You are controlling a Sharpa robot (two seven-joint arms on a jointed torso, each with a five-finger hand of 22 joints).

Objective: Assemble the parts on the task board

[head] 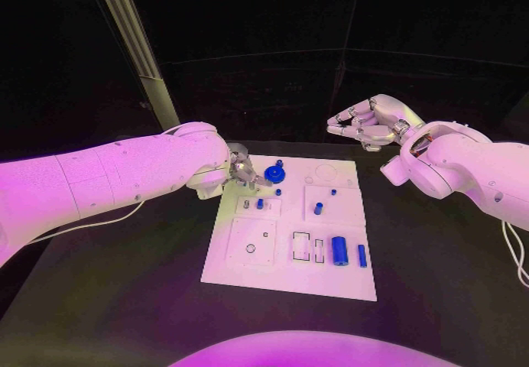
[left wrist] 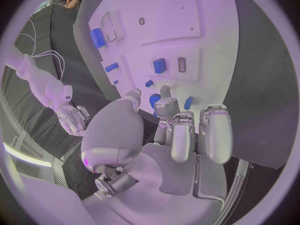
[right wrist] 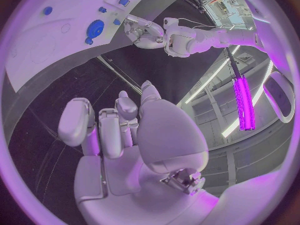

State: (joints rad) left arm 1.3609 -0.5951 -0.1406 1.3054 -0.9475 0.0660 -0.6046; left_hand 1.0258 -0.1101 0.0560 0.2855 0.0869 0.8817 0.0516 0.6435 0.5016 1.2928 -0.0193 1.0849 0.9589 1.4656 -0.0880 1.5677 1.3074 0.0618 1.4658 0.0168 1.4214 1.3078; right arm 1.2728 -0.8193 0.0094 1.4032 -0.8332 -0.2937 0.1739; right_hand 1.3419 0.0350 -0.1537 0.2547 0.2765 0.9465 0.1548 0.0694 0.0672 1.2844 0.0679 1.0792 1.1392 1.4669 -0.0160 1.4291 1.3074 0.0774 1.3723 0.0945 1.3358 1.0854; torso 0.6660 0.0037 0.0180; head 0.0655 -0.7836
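Where the head camera looked down, the white board (head: pixel 289 264) lay in the middle of the black table (head: pixel 441 260), with small blue parts across it: a round blue disc (head: pixel 274 174) at its far left corner, a short blue cylinder (head: pixel 339 248) and a thin blue bar (head: pixel 361 255) near its right edge, and little blue pegs (head: pixel 317 207) between. The left hand (head: pixel 236 174) sat at the far left corner just beside the disc, its arm covering that edge of the board; whether its fingers touched the disc I could not tell. The right hand (head: pixel 369 122) hung well apart beyond the far right corner, fingers curled loosely and holding nothing. From the left wrist, the left hand's fingers (left wrist: pixel 215 132) reached over the board (left wrist: pixel 206 30) with nothing between them, the disc (left wrist: pixel 154 101) partly hidden behind them. From the right wrist, the right hand (right wrist: pixel 125 130) had its fingers together and bare, with the disc (right wrist: pixel 95 28) and the left hand (right wrist: pixel 144 31) far off.
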